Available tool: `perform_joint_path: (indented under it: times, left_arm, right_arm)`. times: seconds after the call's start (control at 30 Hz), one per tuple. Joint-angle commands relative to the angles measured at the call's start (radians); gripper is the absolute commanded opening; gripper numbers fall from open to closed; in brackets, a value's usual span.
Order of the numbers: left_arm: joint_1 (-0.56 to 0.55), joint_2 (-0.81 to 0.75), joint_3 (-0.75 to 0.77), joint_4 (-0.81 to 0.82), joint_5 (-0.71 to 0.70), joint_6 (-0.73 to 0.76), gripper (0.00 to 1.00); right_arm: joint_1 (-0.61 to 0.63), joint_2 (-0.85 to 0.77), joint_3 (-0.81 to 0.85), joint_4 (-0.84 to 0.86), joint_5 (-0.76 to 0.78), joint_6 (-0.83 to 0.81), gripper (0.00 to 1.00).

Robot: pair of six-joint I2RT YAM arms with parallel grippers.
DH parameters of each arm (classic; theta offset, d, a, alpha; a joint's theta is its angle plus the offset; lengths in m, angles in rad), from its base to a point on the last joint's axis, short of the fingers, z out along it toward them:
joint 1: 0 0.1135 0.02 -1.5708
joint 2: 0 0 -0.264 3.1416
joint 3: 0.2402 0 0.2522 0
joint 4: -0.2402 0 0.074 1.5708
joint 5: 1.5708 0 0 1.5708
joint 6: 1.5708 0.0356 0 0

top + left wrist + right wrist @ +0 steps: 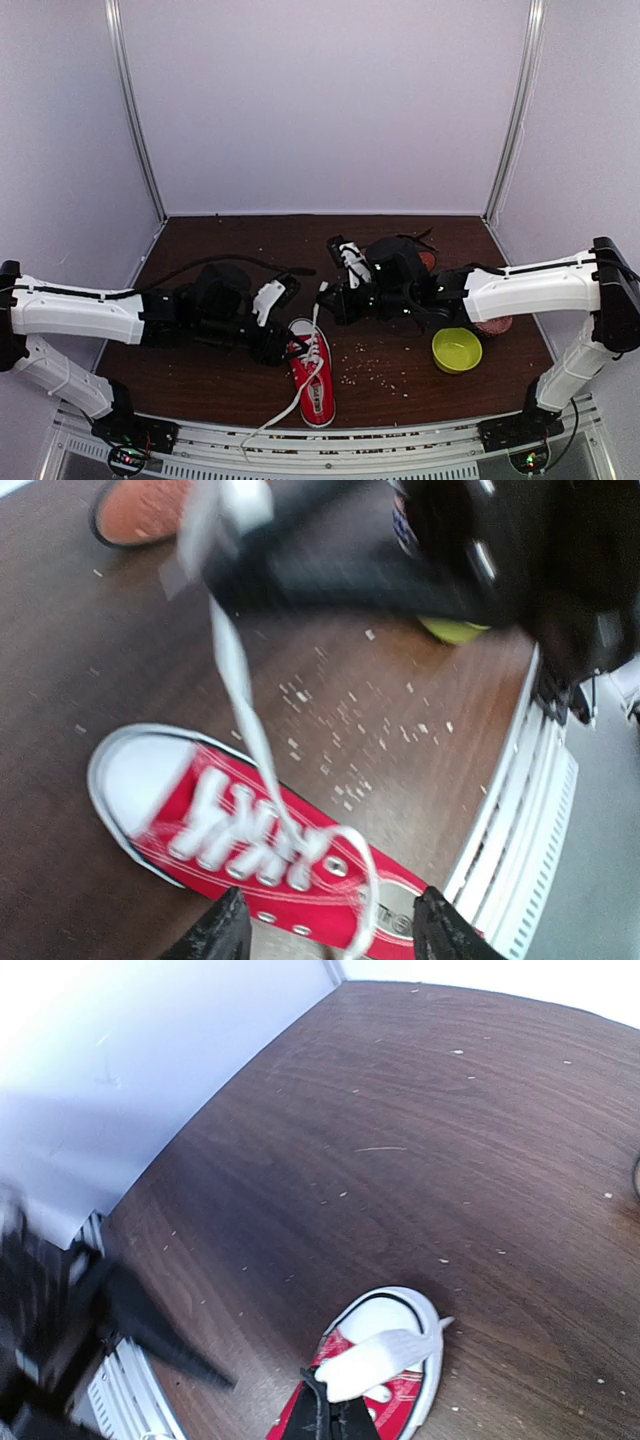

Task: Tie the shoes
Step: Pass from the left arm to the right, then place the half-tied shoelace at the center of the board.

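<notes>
The red sneaker (314, 378) lies on the table near the front edge, with its white toe cap pointing away. My left gripper (330, 942) is open and low over the sneaker's heel end (300, 865), and a loop of white lace (368, 880) lies between its fingers. My right gripper (336, 1418) is shut on one white lace (390, 1358) and holds it taut above the toe cap (385, 1320). That lace (235, 670) runs up from the eyelets. The other lace end (268, 425) trails off the front edge. An orange-red thing (395, 255) sits behind my right arm, mostly hidden.
A yellow-green bowl (456, 350) stands at the right. A reddish-brown round thing (495, 325) lies behind it. Pale crumbs (375, 365) are scattered on the brown table. A white slatted rail (515, 820) runs along the front edge. White walls enclose the sides and back.
</notes>
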Motion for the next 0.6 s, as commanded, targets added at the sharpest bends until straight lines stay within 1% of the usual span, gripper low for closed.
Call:
perform_joint_path:
  times: [0.0, 0.13, 0.3, 0.4, 0.47, 0.57]
  left_arm:
    - [-0.102, 0.07, 0.002, 0.042, -0.115, -0.08, 0.56]
    - [-0.157, 0.156, 0.029, 0.055, -0.118, -0.106, 0.54]
    - [-0.177, 0.233, 0.086, 0.022, -0.127, -0.096, 0.42]
    - [-0.179, 0.247, 0.092, 0.02, -0.138, -0.094, 0.37]
    - [-0.179, 0.249, 0.092, 0.018, -0.149, -0.094, 0.3]
    - [-0.179, 0.248, 0.091, 0.008, -0.154, -0.097, 0.18]
  right_arm:
    - [-0.014, -0.046, -0.045, 0.056, 0.086, 0.055, 0.0]
    - [-0.019, -0.053, -0.056, 0.06, 0.093, 0.067, 0.0]
    - [-0.018, -0.061, -0.061, 0.064, 0.1, 0.074, 0.0]
    - [-0.02, -0.066, -0.063, 0.061, 0.102, 0.073, 0.0]
    - [-0.02, -0.067, -0.065, 0.058, 0.104, 0.071, 0.0]
    - [-0.021, -0.069, -0.065, 0.055, 0.109, 0.07, 0.0]
